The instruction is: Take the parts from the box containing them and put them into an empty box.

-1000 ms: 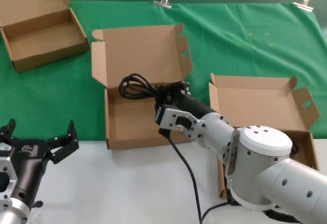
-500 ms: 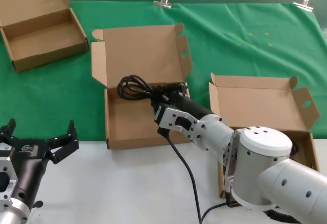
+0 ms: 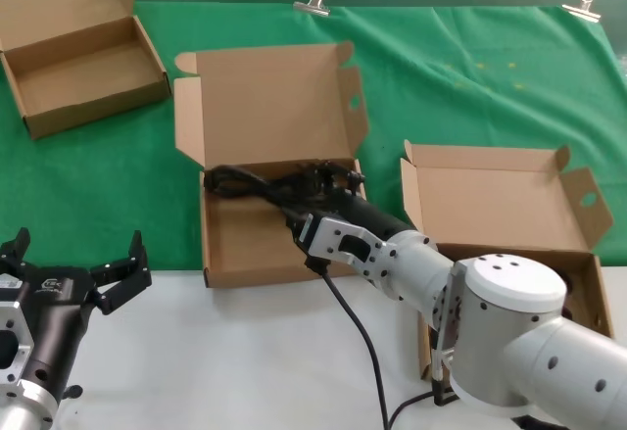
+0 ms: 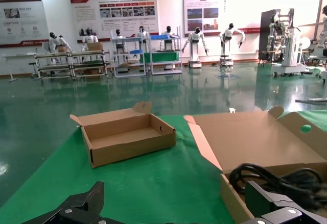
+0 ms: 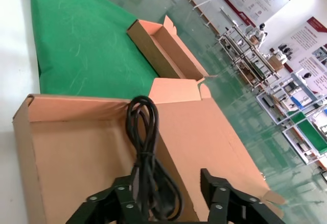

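Note:
One black coiled cord [image 3: 257, 183] lies along the back of the tray of the middle box [image 3: 245, 244], the one with the large folded-back lid. My right gripper [image 3: 312, 187] hovers low over it. In the right wrist view the cord [image 5: 145, 152] runs out from between the spread fingers, close to one finger [image 5: 122, 198], and my right gripper [image 5: 164, 182] is open. The low-lidded box [image 3: 500, 195] at the right is mostly hidden by my right arm, and I cannot see inside it. My left gripper [image 3: 73, 273] waits open at the front left.
A flatter oblong box [image 3: 78, 68] sits at the far left on the green cloth. Two metal clips [image 3: 313, 2] hold the cloth's far edge. White tabletop [image 3: 245, 352] runs along the front, crossed by my right arm's black cable [image 3: 358, 337].
The cord went from hanging above the middle box to lying flat in its tray, stretched further left. My right gripper came down with it. The left arm stayed still.

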Controlling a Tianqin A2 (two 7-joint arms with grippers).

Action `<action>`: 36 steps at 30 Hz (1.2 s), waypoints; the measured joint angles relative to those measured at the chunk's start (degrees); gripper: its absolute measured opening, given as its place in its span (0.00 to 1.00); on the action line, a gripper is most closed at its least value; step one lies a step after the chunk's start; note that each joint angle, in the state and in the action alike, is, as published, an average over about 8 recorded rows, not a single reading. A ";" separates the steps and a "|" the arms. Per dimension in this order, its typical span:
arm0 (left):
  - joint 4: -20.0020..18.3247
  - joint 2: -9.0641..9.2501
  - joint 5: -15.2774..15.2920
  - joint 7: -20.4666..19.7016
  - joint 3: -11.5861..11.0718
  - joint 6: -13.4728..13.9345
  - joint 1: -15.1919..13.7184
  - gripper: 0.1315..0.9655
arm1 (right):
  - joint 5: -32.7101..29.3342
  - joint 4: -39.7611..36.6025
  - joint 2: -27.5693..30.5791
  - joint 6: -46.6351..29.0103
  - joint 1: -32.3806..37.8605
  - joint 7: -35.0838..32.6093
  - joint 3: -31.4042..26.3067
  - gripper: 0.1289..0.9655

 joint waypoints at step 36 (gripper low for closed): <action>0.00 0.00 0.00 0.01 0.00 0.00 0.00 1.00 | -9.34 27.04 14.42 6.94 -14.28 22.10 11.30 0.97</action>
